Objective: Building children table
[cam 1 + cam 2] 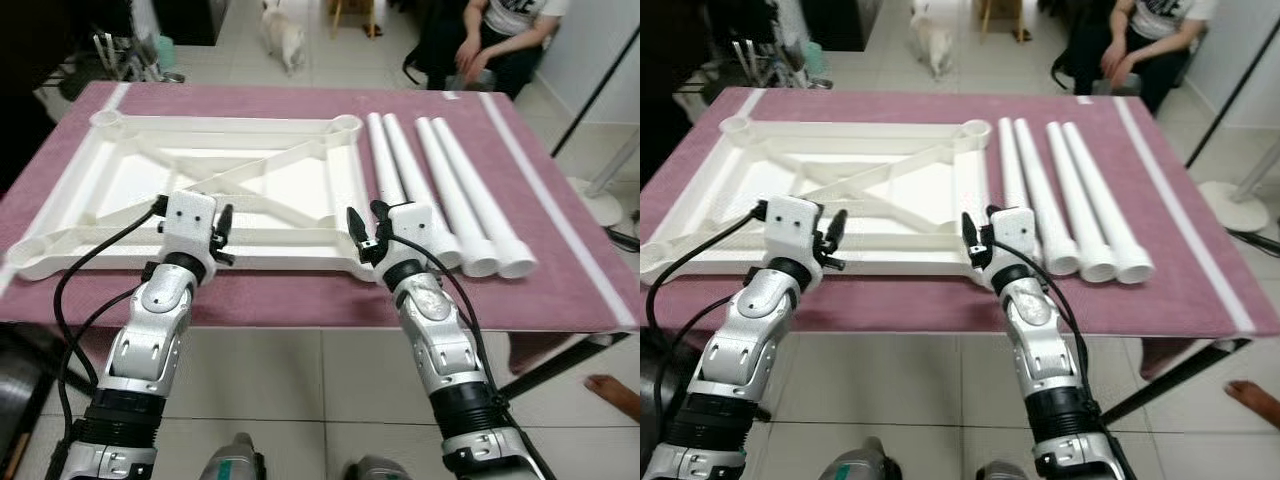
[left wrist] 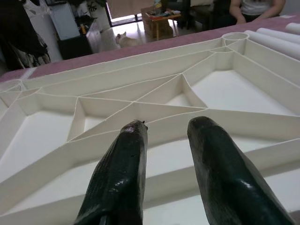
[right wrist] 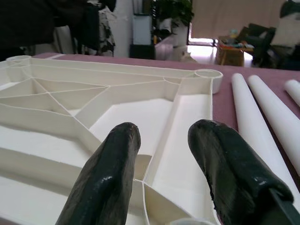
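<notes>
A white plastic table top point(image 1: 120, 180) lies upside down, ribs up, on the maroon-covered table point(image 1: 300, 300). To its right, several white tube legs point(image 1: 455, 190) lie side by side, pointing away from me. My left gripper point(image 1: 222, 236) hovers over the top's near rim, left of centre, open with nothing between its fingers point(image 2: 129, 159). My right gripper point(image 1: 365, 228) is above the near right corner socket, just left of the nearest leg. It is open and empty too, and its fingers point(image 3: 110, 168) point along the ribbed underside point(image 3: 140, 117).
A person point(image 1: 505, 30) sits beyond the far right corner of the table. A small light dog point(image 1: 283, 35) stands on the tiled floor behind it. A white stand base point(image 1: 600, 200) and a bare foot point(image 1: 615, 395) are to the right.
</notes>
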`<state>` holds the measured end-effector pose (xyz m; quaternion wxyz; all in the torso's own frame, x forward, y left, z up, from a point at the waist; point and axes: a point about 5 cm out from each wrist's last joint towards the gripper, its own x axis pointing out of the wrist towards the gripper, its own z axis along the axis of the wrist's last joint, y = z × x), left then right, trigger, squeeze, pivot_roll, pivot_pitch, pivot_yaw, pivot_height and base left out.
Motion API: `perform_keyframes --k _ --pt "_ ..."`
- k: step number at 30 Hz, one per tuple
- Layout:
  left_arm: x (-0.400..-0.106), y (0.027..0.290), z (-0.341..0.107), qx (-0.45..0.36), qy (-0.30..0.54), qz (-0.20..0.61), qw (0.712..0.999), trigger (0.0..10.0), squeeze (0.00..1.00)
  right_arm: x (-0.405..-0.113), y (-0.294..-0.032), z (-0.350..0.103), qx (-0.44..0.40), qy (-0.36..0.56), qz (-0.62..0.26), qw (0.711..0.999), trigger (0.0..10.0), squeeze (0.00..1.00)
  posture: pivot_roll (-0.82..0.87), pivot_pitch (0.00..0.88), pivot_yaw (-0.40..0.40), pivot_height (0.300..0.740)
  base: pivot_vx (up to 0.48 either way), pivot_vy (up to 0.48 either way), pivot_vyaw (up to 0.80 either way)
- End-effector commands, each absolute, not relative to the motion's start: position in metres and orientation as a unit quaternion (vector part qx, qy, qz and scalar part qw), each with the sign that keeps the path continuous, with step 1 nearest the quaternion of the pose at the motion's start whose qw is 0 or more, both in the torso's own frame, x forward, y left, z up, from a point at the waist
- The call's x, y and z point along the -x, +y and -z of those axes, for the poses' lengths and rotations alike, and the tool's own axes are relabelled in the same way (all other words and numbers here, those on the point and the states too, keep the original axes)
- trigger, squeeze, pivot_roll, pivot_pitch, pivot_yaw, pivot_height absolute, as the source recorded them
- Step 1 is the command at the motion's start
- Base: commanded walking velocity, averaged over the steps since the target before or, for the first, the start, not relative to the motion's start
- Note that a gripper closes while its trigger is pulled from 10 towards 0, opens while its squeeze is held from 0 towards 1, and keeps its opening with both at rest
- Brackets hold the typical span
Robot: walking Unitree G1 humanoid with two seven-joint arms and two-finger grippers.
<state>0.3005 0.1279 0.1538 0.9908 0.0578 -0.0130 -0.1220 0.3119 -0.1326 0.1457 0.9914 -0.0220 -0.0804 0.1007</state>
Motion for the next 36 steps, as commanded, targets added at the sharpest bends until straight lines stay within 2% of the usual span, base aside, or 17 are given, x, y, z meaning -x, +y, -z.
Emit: perform_keyframes --k 1,6,8,9,12,14,20,23,24,25,26,27,28,29,34,35,36 --pt "-0.299 0.122 -0.153 -0.05 -0.004 0.136 0.989 10.0 0.0 -0.313 -0.139 -0.148 0.01 -0.076 -0.089 0.993 10.0 0.0 0.05 0.0 0.037 0.74 0.0 0.0 0.0" --pt "-0.298 0.119 -0.16 -0.092 -0.018 0.162 0.982 10.0 0.0 -0.32 -0.154 -0.16 0.058 -0.076 -0.063 0.993 10.0 0.0 0.04 0.0 0.04 0.74 0.0 0.0 0.0" --pt "-0.298 0.118 -0.171 -0.106 -0.042 0.171 0.979 10.0 0.0 -0.328 -0.171 -0.17 0.089 -0.065 -0.039 0.993 10.0 0.0 0.04 0.0 0.046 0.74 0.0 0.0 0.0" --pt "-0.298 0.118 -0.171 -0.106 -0.042 0.171 0.979 10.0 0.0 -0.328 -0.171 -0.17 0.089 -0.065 -0.039 0.993 10.0 0.0 0.04 0.0 0.046 0.74 0.0 0.0 0.0" --pt "-0.297 0.113 -0.185 -0.105 -0.067 0.191 0.974 10.0 0.0 -0.346 -0.194 -0.186 0.093 -0.052 -0.004 0.994 10.0 0.0 0.02 0.0 0.065 0.74 0.0 0.0 0.0" --pt "-0.297 0.113 -0.185 -0.105 -0.067 0.191 0.974 10.0 0.0 -0.346 -0.194 -0.186 0.093 -0.052 -0.004 0.994 10.0 0.0 0.02 0.0 0.065 0.74 0.0 0.0 0.0" --pt "-0.29 0.1 -0.196 -0.112 -0.082 0.23 0.963 10.0 0.0 -0.383 -0.2 -0.203 0.051 0.014 -0.017 0.998 10.0 0.0 0.02 0.0 0.079 0.74 0.0 0.0 0.0" --pt "-0.29 0.1 -0.196 -0.112 -0.082 0.23 0.963 10.0 0.0 -0.383 -0.2 -0.203 0.051 0.014 -0.017 0.998 10.0 0.0 0.02 0.0 0.079 0.74 0.0 0.0 0.0" --pt "-0.289 0.099 -0.198 -0.113 -0.083 0.233 0.962 10.0 0.0 -0.389 -0.196 -0.207 0.045 0.027 -0.033 0.998 10.0 0.44 0.02 0.0 0.075 0.74 0.0 0.0 0.0" --pt "-0.289 0.099 -0.198 -0.113 -0.083 0.233 0.962 10.0 0.0 -0.389 -0.196 -0.207 0.045 0.027 -0.033 0.998 10.0 0.44 0.02 0.0 0.075 0.74 0.0 0.0 0.0" --pt "-0.287 0.098 -0.199 -0.112 -0.084 0.234 0.962 10.0 0.0 -0.396 -0.19 -0.21 0.036 0.043 -0.052 0.997 10.0 1.0 0.03 0.0 0.071 0.74 0.0 0.0 0.0" --pt "-0.286 0.097 -0.2 -0.112 -0.085 0.234 0.962 10.0 0.0 -0.401 -0.185 -0.212 0.03 0.056 -0.067 0.996 10.0 0.85 0.04 0.0 0.066 0.74 0.0 0.0 0.0" --pt "-0.286 0.097 -0.2 -0.112 -0.085 0.234 0.962 10.0 0.0 -0.401 -0.185 -0.212 0.03 0.056 -0.067 0.996 10.0 0.85 0.04 0.0 0.066 0.74 0.0 0.0 0.0" --pt "-0.284 0.096 -0.201 -0.111 -0.085 0.234 0.962 10.0 0.0 -0.406 -0.179 -0.213 0.02 0.071 -0.078 0.994 10.0 0.0 0.05 0.0 0.058 0.74 0.0 0.0 0.0" --pt "-0.277 0.096 -0.199 -0.111 -0.078 0.229 0.964 10.0 0.0 -0.414 -0.166 -0.209 0.016 0.112 -0.073 0.991 10.0 0.0 0.07 0.0 0.033 0.74 0.0 0.0 0.0" --pt "-0.276 0.096 -0.198 -0.111 -0.077 0.228 0.964 10.0 0.0 -0.414 -0.166 -0.207 0.017 0.118 -0.069 0.991 10.0 0.81 0.07 0.0 0.033 0.74 0.0 0.0 0.0" --pt "-0.274 0.097 -0.198 -0.112 -0.075 0.226 0.965 10.0 0.0 -0.415 -0.165 -0.205 0.018 0.126 -0.068 0.99 10.0 1.0 0.08 0.0 0.022 0.74 0.0 0.0 0.0"
